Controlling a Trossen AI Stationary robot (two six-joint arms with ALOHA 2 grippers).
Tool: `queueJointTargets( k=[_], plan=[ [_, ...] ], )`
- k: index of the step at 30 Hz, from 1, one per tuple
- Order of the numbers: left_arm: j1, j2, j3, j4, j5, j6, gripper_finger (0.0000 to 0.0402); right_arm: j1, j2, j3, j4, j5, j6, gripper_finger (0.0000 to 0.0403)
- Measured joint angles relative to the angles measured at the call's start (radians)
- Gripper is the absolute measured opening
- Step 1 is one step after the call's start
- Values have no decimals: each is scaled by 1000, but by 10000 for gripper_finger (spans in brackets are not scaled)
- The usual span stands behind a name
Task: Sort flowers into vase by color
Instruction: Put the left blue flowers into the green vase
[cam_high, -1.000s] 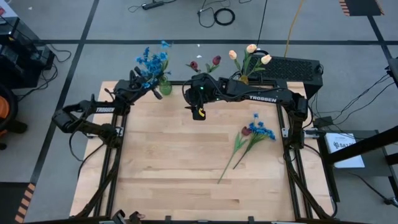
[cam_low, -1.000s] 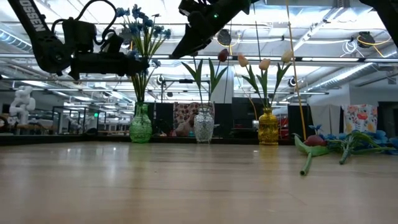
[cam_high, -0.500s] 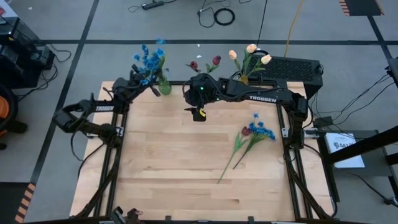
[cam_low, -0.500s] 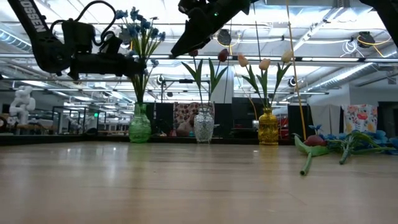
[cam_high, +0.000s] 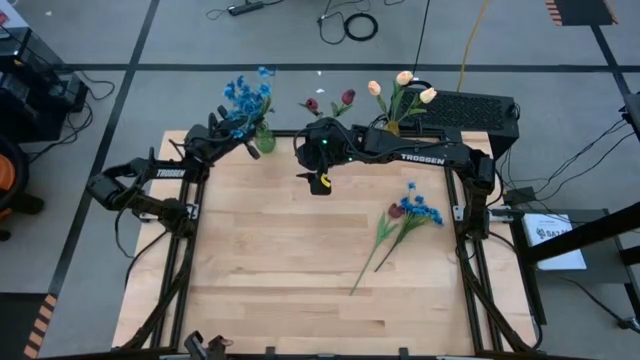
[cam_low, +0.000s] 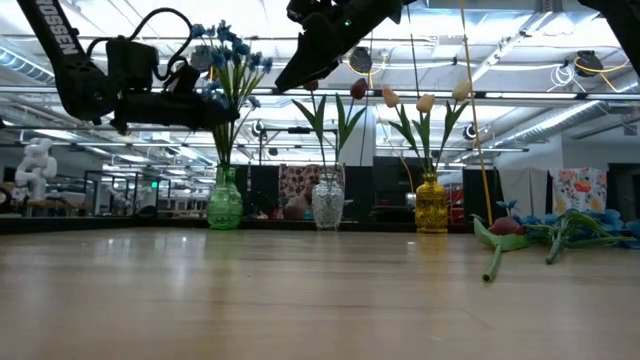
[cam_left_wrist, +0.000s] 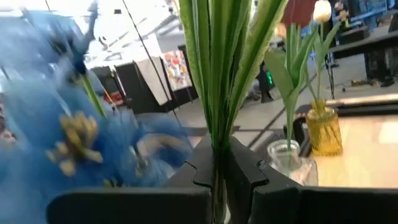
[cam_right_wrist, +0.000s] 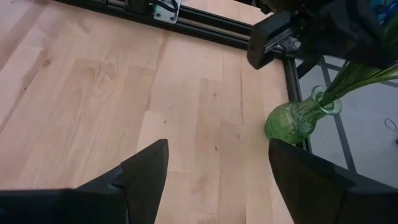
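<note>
A bunch of blue flowers (cam_high: 246, 96) stands with its stems in the green vase (cam_low: 226, 200) at the table's far left. My left gripper (cam_low: 218, 108) is shut on those stems, above the vase mouth. Dark red tulips (cam_high: 331, 102) stand in a clear vase (cam_low: 328, 201), and cream-yellow tulips (cam_high: 400, 88) in a yellow vase (cam_low: 431, 203). A red tulip and a blue bunch (cam_high: 408, 213) lie flat on the table at the right. My right gripper (cam_high: 318, 182) hangs open above the table's far middle, with nothing between its fingers. My left gripper pinches the blue bunch's green stems (cam_left_wrist: 216, 140) between its two fingers (cam_left_wrist: 249, 180), below the blossoms and above the vase mouth. The fingers come about level from the table's left and lie across the stems. The stems stand nearly upright, their lower ends in the green vase.
The three vases stand in a row along the table's far edge. The wooden table top (cam_high: 280, 260) lies in front of them. Black frame rails (cam_right_wrist: 205, 28) border the table.
</note>
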Motion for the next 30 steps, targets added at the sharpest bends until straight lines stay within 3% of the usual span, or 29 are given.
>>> queueJointTargets(
  k=[12,24,30],
  plan=[
    [0,0,0,-72,-38,53,21,0,0,0,0,0,0,270],
    [0,0,0,-127,-93,53,74,0,0,0,-1,1,0,270],
    [0,-1,0,-129,-123,53,121,0,0,0,-18,1,0,270]
  ],
)
